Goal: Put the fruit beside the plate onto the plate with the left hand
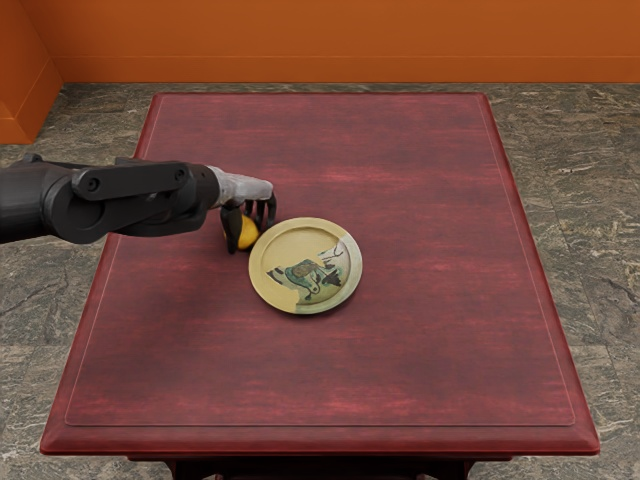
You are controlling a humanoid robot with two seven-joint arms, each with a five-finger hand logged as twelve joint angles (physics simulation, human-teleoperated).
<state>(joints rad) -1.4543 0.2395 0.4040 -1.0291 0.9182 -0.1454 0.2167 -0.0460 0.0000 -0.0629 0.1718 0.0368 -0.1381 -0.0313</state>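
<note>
**Red worktop, yellow fruit in the left hand's grip beside the plate**

Nearest the camera, the red wooden worktop (300,380) is showing its bare front edge and stretching away towards the far orange wall (350,40); grey stone floor (600,200) is showing on either side of it. Near the middle of the worktop, a little to the left, a yellow plate (285,240) with a green pattern is lying flat. Just beside the plate's far left rim, the yellow fruit (247,232) is sitting off the plate; whether it is resting on the worktop or hanging just above it cannot be told. The left arm (120,198) is reaching in from the left edge, dark and bulky; the left hand (250,204) is hanging over the fruit, its dark fingers (263,211) curling down on the fruit's far and right sides while the thumb is pressing in from the left, so the fingers are grasping the fruit; the fingertips are nearly meeting the plate's rim.
</note>
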